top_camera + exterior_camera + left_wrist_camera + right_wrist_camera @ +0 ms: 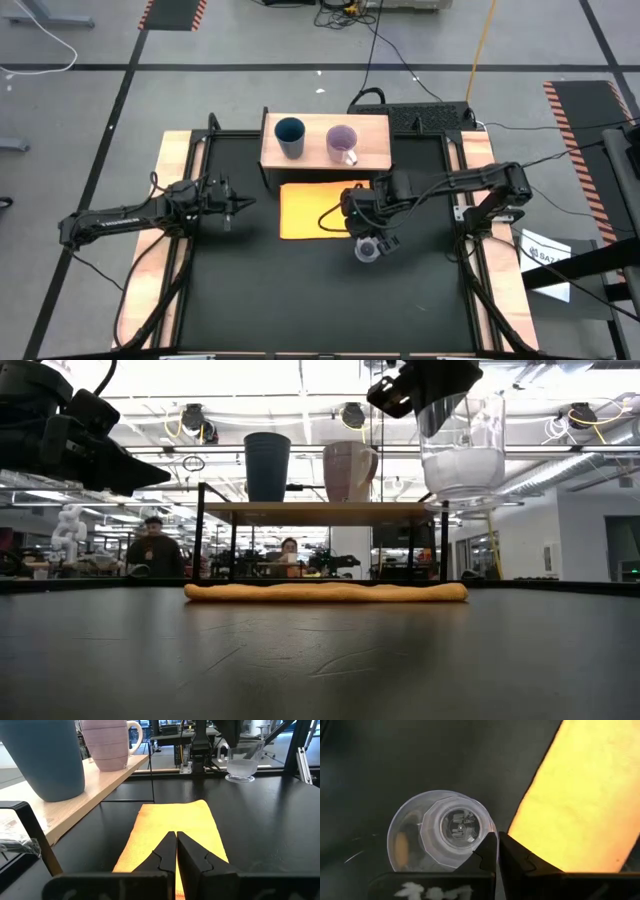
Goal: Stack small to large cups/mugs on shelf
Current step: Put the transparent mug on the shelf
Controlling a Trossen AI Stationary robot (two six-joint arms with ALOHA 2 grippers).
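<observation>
At mid-left, the left tool (pixel 243 203) waits, pinched shut on nothing. The blue tumbler (pixel 290 136) and lilac mug (pixel 342 143) stand on the shelf (pixel 375 128). Right of centre, the right tool (pixel 378 240) pinches the clear cup (pixel 367 249) by its rim, lifted. Carry it level to the shelf's bare right end.

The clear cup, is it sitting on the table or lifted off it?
Lifted. In the low view the clear cup hangs well above the tabletop, its rim pinched by the right gripper, with open space under its base.

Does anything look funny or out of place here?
No. The clear cup hangs in the air, pinched at its rim by the right hand, while the blue tumbler and lilac mug stand on the shelf. Nothing is spilled.
</observation>
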